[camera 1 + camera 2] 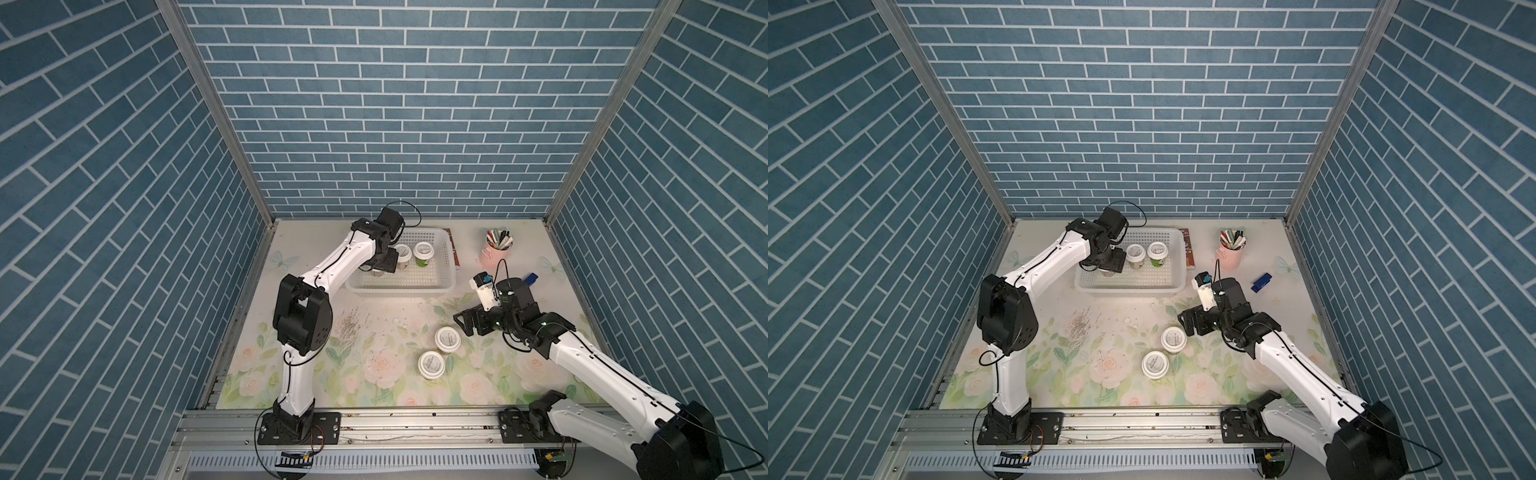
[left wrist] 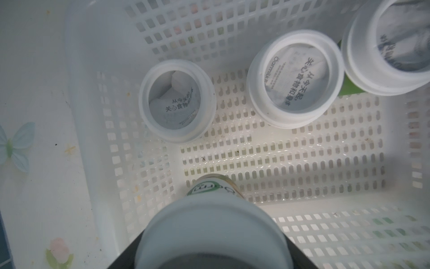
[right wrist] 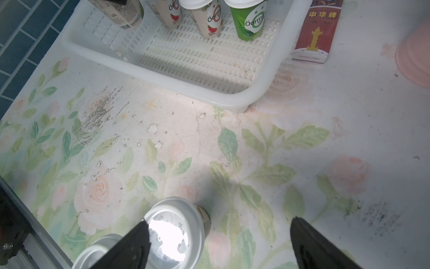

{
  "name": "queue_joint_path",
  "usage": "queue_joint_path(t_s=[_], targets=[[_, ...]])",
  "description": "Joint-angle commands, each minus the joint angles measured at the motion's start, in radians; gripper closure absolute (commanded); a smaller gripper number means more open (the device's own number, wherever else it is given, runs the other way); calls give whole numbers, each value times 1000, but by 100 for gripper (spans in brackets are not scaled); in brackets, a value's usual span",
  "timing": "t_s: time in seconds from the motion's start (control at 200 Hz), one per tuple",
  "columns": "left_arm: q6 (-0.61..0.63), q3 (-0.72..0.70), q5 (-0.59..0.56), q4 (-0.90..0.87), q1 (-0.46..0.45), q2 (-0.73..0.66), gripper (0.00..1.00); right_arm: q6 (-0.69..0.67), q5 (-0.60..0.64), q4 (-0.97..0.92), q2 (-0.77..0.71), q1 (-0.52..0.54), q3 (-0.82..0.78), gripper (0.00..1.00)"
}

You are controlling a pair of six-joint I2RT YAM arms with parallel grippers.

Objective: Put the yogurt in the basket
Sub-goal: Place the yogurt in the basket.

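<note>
The white perforated basket (image 1: pixel 440 286) stands at the back of the table. In the left wrist view three yogurt cups (image 2: pixel 176 102) (image 2: pixel 294 79) (image 2: pixel 391 42) stand along its far side. My left gripper (image 1: pixel 384 266) reaches down into the basket's left end, shut on another yogurt (image 2: pixel 214 233) by its lid, which hangs tilted just over the floor (image 3: pixel 125 14). Two more yogurt cups (image 1: pixel 447 338) (image 1: pixel 431 363) stand on the flowered table at the front. Just right of them hovers my right gripper (image 1: pixel 463 326), open (image 3: pixel 218 233), with one finger (image 3: pixel 130 244) over the nearer lid (image 3: pixel 181 223).
A red box (image 1: pixel 455 249) lies against the basket's right side. A pink cup of pens (image 1: pixel 497 253) stands at the back right, with a blue clip (image 1: pixel 531 277) near it. Brick walls close in the left, right and back.
</note>
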Motion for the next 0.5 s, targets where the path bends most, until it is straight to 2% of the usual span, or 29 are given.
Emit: queue_joint_path(t_s=[0.0, 0.205, 0.495], targets=[[3, -45, 8, 35, 9, -3, 21, -24, -10, 19, 13, -3, 3, 3], [-2, -141, 19, 94, 23, -22, 21, -24, -13, 23, 19, -3, 3, 3], [-2, -201, 31, 148, 36, -24, 21, -23, -13, 22, 18, -4, -3, 3]])
